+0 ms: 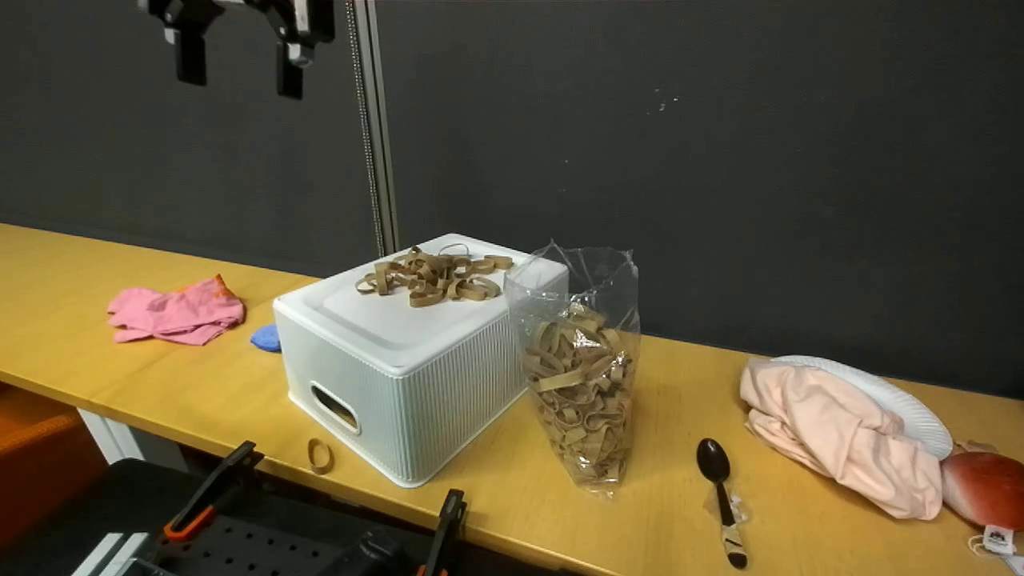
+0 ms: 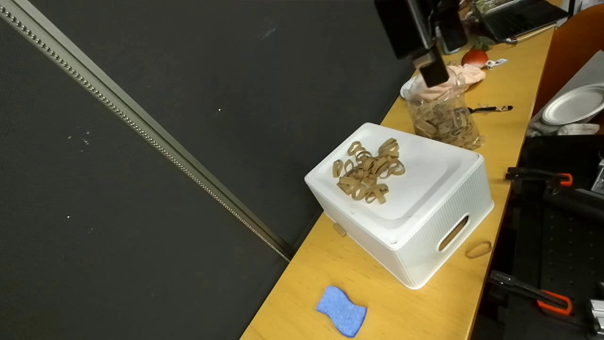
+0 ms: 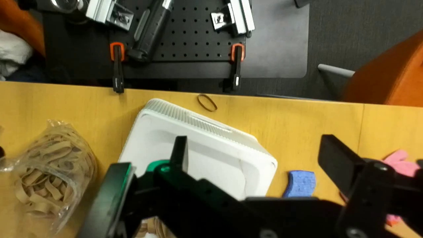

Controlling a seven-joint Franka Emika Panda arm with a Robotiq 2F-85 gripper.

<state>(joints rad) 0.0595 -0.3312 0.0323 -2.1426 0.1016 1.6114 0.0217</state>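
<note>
Gripper [image 1: 242, 78] hangs high over the yellow table [image 1: 680, 416], jaws spread wide and empty, well apart from everything below. White ribbed box [image 1: 460, 416] sits beneath it in the wrist view, on the table, with a heap of tan rubber bands [image 1: 432, 280] on its flat top. Clear plastic bag [image 1: 584, 400] stands upright just beside the box (touching or not, can't tell), more bands packed inside, upper part crumpled. Loose rubber band [image 1: 312, 458] lies near the box, close to the table edge. Blue sponge [image 2: 343, 311] lies on the opposite side of the box from the bag; pink cloth [image 1: 176, 312] is past the sponge. Beyond the bag: black spoon [image 1: 724, 502], then peach cloth [image 1: 840, 436] hiding part of a white plate [image 1: 896, 400], red round item [image 1: 988, 484] with a tag right beside it.
</note>
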